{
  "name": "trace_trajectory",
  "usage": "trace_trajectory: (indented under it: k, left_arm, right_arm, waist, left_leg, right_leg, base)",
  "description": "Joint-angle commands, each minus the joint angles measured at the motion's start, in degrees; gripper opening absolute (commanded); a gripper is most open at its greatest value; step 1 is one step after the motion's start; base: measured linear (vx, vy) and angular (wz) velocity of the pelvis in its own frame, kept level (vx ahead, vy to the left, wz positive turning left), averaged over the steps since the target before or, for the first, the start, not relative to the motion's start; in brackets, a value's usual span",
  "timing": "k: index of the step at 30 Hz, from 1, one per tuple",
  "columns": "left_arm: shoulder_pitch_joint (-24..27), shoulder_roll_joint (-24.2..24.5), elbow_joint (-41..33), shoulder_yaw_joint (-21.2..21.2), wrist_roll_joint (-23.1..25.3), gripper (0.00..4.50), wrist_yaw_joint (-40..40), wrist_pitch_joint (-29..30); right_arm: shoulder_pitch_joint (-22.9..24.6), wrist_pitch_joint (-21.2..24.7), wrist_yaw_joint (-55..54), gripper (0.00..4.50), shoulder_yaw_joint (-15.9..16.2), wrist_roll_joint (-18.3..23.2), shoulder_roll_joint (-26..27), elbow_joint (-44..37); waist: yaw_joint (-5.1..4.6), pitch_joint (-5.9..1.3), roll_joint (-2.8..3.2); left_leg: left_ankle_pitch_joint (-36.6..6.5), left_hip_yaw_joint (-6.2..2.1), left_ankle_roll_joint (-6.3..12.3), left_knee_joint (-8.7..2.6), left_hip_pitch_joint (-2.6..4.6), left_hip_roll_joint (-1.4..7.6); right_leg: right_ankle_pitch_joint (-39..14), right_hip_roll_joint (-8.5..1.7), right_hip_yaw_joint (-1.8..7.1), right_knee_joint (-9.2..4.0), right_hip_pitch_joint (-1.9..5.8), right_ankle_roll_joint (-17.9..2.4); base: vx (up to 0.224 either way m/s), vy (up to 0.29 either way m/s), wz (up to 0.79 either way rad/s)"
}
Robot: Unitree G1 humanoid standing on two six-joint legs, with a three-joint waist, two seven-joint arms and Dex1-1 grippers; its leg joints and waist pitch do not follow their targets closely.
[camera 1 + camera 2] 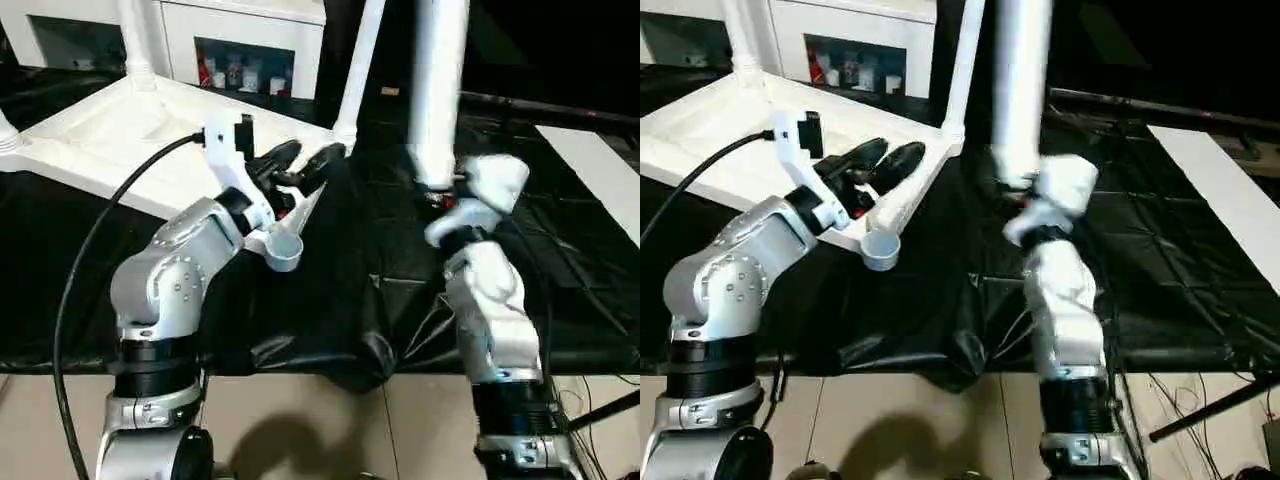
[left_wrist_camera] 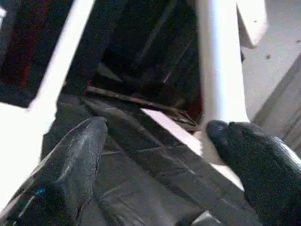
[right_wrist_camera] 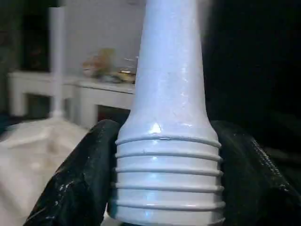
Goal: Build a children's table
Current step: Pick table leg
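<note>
Looking down from the head, the tabletop [image 1: 110,140] is seen at ten o'clock, its near socket [image 1: 283,252] empty, the left gripper [image 1: 300,160] spread. At the wrist, a leg [image 3: 167,141] is pinched upright by the right gripper [image 3: 167,188]; a tilt could jam its ribbed end.

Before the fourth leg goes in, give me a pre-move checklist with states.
1. Right tool shut on the tube leg at its ribbed end: ok.
2. Leg held upright: ok.
3. Left tool open, holding nothing: ok.
4. Empty corner socket unobstructed: ok.
5. Tabletop underside up, legs already standing in it: ok.
6. Held leg lined up over that socket: not ok, it hangs off to the side.
</note>
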Motion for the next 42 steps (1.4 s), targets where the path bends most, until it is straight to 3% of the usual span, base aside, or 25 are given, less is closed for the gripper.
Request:
trace_trajectory:
  k: [1, 3, 7, 8, 11, 13, 14, 15, 16, 18, 19, 20, 21, 24, 26, 27, 29, 30, 33, 35, 37, 39, 41, 42]
  left_arm:
    - [-2.1, -2.1, -0.1, 0.4, -1.7, 4.50, 1.9, -0.8]
    - [-3.8, -4.3, 1.6, 2.2, -2.6, 4.50, 4.2, -1.9]
    - [-5.2, -5.7, 2.5, 3.1, -3.4, 4.50, 5.4, -2.3]
    - [-6.2, -6.9, 3.8, 5.3, -4.5, 4.50, 8.0, -2.6]
    - [-6.9, -7.3, 5.4, 7.0, -4.8, 4.50, 10.4, -3.4]
    - [-8.2, -8.5, 6.8, 11.3, -8.8, 4.50, 13.1, -4.0]
    - [-8.8, -9.0, 7.1, 12.9, -10.8, 4.23, 14.0, -3.6]
    - [-9.2, -9.1, 7.4, 13.9, -11.9, 4.16, 14.5, -3.3]
    - [-9.6, -9.2, 7.7, 14.4, -12.5, 4.16, 14.9, -3.1]
    - [-10.6, -9.3, 8.5, 15.7, -13.6, 3.97, 16.6, -2.4]
    - [-11.0, -9.6, 9.1, 16.3, -13.6, 3.83, 17.8, -2.8]
    - [-11.5, -9.9, 9.8, 17.0, -13.9, 3.75, 19.0, -3.0]
    - [-11.7, -10.1, 10.2, 17.5, -14.0, 3.73, 19.9, -3.3]
    - [-12.3, -11.1, 11.2, 19.0, -16.4, 3.72, 20.9, -5.0]
    - [-12.5, -11.3, 11.8, 19.6, -17.8, 3.31, 21.1, -4.7]
    - [-12.5, -11.3, 12.0, 19.6, -17.9, 3.32, 21.1, -4.5]
    - [-12.7, -10.9, 12.3, 19.4, -18.1, 3.08, 21.3, -3.8]
    - [-12.9, -10.9, 12.3, 19.6, -18.4, 2.93, 21.8, -3.6]
    - [-12.8, -10.8, 12.3, 19.2, -17.9, 2.81, 22.0, -4.5]
    - [-12.6, -10.3, 11.9, 18.3, -17.1, 2.68, 21.4, -4.9]
    - [-12.4, -9.5, 11.7, 17.3, -16.1, 2.41, 21.1, -5.9]
    - [-11.9, -7.9, 11.3, 15.1, -14.0, 2.32, 19.2, -6.4]
    - [-11.4, -6.2, 11.1, 13.3, -12.5, 2.02, 17.4, -6.4]
    - [-11.4, -6.2, 11.1, 13.3, -12.5, 1.99, 17.4, -6.4]
  right_arm:
    - [0.2, -1.1, 1.1, 2.73, 3.5, -5.0, -2.0, -1.1]
    - [0.0, -2.0, 1.2, 2.73, 5.7, -8.1, -3.0, -0.2]
    - [-0.1, -3.5, 1.5, 2.73, 9.0, -11.6, -3.9, 1.1]
    - [-0.1, -5.6, 1.3, 2.73, 11.2, -14.3, -4.5, 1.6]
    - [0.0, -6.5, 0.9, 2.73, 12.5, -15.9, -5.1, 1.8]
    - [-0.1, -7.5, 0.2, 2.73, 14.1, -18.5, -6.3, 2.2]
    - [-0.1, -7.7, -0.1, 2.73, 14.6, -19.5, -6.9, 2.3]
    - [-0.2, -7.9, -0.5, 2.73, 15.0, -20.3, -7.3, 2.4]
    - [-0.3, -8.0, -0.8, 2.73, 15.5, -21.4, -7.8, 2.5]
    - [-0.7, -8.7, -1.7, 2.73, 17.1, -25.5, -9.7, 3.0]
    - [-0.7, -9.2, -2.3, 2.73, 17.3, -26.8, -10.4, 3.0]
    - [-0.9, -9.3, -3.0, 2.73, 17.3, -27.7, -10.8, 3.0]
    - [-1.1, -9.5, -3.7, 2.73, 17.3, -28.7, -11.1, 2.9]
    - [-1.2, -10.8, -4.5, 2.73, 17.7, -29.7, -11.4, 3.2]
    - [-0.7, -11.1, -4.7, 2.73, 18.7, -30.8, -11.7, 3.1]
    - [-0.6, -11.1, -4.9, 2.73, 18.9, -31.2, -11.9, 3.0]
    - [-0.4, -10.6, -6.2, 2.73, 19.4, -32.8, -12.2, 2.6]
    - [-0.4, -10.3, -6.6, 2.73, 19.3, -33.1, -12.2, 2.5]
    - [-0.6, -10.0, -7.1, 2.73, 19.3, -34.3, -12.3, 2.5]
    - [-0.9, -10.0, -7.5, 2.73, 19.3, -34.9, -12.4, 2.6]
    - [-1.1, -10.7, -6.7, 2.73, 19.1, -34.0, -12.4, 2.8]
    - [-1.1, -12.3, -5.0, 3.29, 18.1, -30.1, -11.8, 2.9]
    - [-1.1, -13.1, -3.9, 3.46, 17.1, -26.3, -11.1, 2.9]
    - [-1.1, -13.1, -3.9, 3.48, 17.1, -26.3, -11.1, 2.9]
  waist:
    - [0.23, -3.95, 0.73]
    - [0.37, -3.89, 0.26]
    - [0.72, -3.99, 0.11]
    - [0.69, -4.02, -0.31]
    - [0.76, -4.14, -0.30]
    - [0.70, -4.15, -0.28]
    - [0.78, -4.17, -0.29]
    - [0.77, -4.22, 0.86]
    - [0.54, -4.20, 0.41]
    - [0.69, -4.19, 0.16]
    - [0.78, -4.08, 1.58]
    - [0.49, -4.06, 0.79]
    - [0.69, -4.24, 0.49]
    - [0.68, -4.17, 0.48]
    - [0.49, -4.13, 1.15]
    - [0.44, -4.22, 0.89]
    - [0.27, -4.24, 1.69]
    - [0.13, -4.28, 1.37]
    - [0.00, -4.23, 1.46]
    - [-0.14, -4.22, 1.18]
    - [-0.14, -4.21, 1.25]
    - [-0.16, -4.21, 0.86]
    - [-0.13, -4.21, 1.03]
    - [-0.13, -4.21, 1.03]
  left_leg:
    - [-11.1, 0.01, -1.63, -3.69, 0.37, 0.36]
    - [-11.3, 0.17, -1.27, -3.53, 0.57, 0.29]
    - [-10.5, -0.02, -1.24, -3.50, 0.20, 0.30]
    - [-9.9, 0.00, -1.33, -3.44, 0.08, 0.29]
    - [-9.3, -0.03, -1.09, -3.37, 0.12, 0.21]
    - [-8.8, -0.03, -1.01, -3.29, 0.10, 0.19]
    - [-8.5, -0.06, -1.02, -3.28, 0.16, 0.17]
    - [-8.6, -0.10, -1.41, -3.30, 0.26, 0.19]
    - [-8.9, -0.04, -1.36, -3.29, 0.26, 0.23]
    - [-8.9, -0.01, -1.58, -3.21, 0.34, 0.07]
    - [-9.9, -0.09, -1.54, -3.32, 0.53, 0.12]
    - [-10.6, 0.00, -1.42, -3.31, 0.49, 0.16]
    - [-10.5, 0.00, -1.38, -3.15, 0.52, -0.01]
    - [-10.9, -0.05, -1.23, -3.20, 0.44, 0.03]
    - [-11.5, -0.10, -1.42, -3.22, 0.45, 0.01]
    - [-11.5, -0.10, -1.33, -3.21, 0.46, -0.04]
    - [-11.3, -0.23, -1.40, -3.25, 0.49, 0.05]
    - [-11.4, -0.18, -1.39, -3.19, 0.56, 0.07]
    - [-11.8, -0.15, -1.13, -3.22, 0.55, 0.05]
    - [-11.9, -0.13, -1.00, -3.21, 0.58, 0.05]
    - [-12.0, -0.13, -0.88, -3.22, 0.60, 0.06]
    - [-11.8, -0.08, -0.57, -3.20, 0.61, 0.12]
    - [-12.2, -0.12, -0.12, -3.26, 0.69, 0.30]
    - [-12.2, -0.12, -0.12, -3.26, 0.69, 0.30]
  right_leg:
    - [-15.1, -4.27, 3.48, -5.61, 3.17, -1.4]
    - [-15.1, -4.22, 3.54, -5.80, 2.83, -1.3]
    - [-14.3, -4.31, 3.48, -5.50, 3.09, -0.7]
    - [-12.8, -4.24, 3.46, -5.37, 3.17, -0.8]
    - [-11.3, -4.20, 3.46, -5.21, 3.25, -0.9]
    - [-9.3, -4.15, 3.51, -5.00, 3.35, -1.4]
    - [-8.4, -4.17, 3.49, -4.90, 3.45, -1.7]
    - [-7.0, -4.11, 3.56, -4.68, 3.37, -2.5]
    - [-6.4, -3.96, 3.57, -4.82, 3.37, -2.5]
    - [-6.2, -3.91, 3.55, -4.72, 3.54, -2.6]
    - [-6.6, -4.00, 3.58, -4.69, 3.37, -2.8]
    - [-7.2, -3.81, 3.57, -5.13, 3.32, -2.5]
    - [-7.3, -3.75, 3.53, -4.97, 3.55, -2.3]
    - [-8.6, -3.89, 3.48, -5.07, 3.53, -2.0]
    - [-8.4, -3.82, 3.49, -5.17, 3.47, -2.3]
    - [-8.0, -3.69, 3.43, -5.09, 3.60, -2.3]
    - [-6.6, -3.72, 3.47, -4.82, 3.56, -2.8]
    - [-6.0, -3.68, 3.47, -4.84, 3.54, -3.3]
    - [-6.1, -3.67, 3.48, -4.85, 3.63, -3.7]
    - [-6.7, -3.65, 3.47, -4.96, 3.63, -3.5]
    - [-7.0, -3.67, 3.48, -4.99, 3.61, -3.5]
    - [-7.1, -3.70, 3.52, -4.96, 3.57, -3.3]
    - [-8.2, -3.86, 3.47, -4.90, 3.37, -2.9]
    - [-8.2, -3.86, 3.47, -4.90, 3.37, -2.9]
  base:
    - [0.000, 0.000, 0.00]
    - [0.000, 0.000, 0.00]
    - [0.000, 0.000, 0.00]
    - [0.000, 0.000, 0.00]
    - [0.000, 0.000, 0.00]
    - [0.000, 0.000, 0.00]
    - [0.000, 0.000, 0.00]
    - [0.000, 0.000, 0.00]
    - [0.000, 0.000, 0.00]
    - [0.000, 0.000, 0.00]
    - [0.000, 0.000, 0.00]
    - [0.000, 0.000, 0.00]
    - [0.000, 0.000, 0.00]
    - [0.000, 0.000, 0.00]
    - [0.000, 0.000, 0.00]
    - [0.000, 0.000, 0.00]
    - [0.000, 0.000, 0.00]
    - [0.000, 0.000, 0.00]
    - [0.000, 0.000, 0.00]
    - [0.000, 0.000, 0.00]
    - [0.000, 0.000, 0.00]
    - [0.000, 0.000, 0.00]
    - [0.000, 0.000, 0.00]
    - [0.000, 0.000, 0.00]
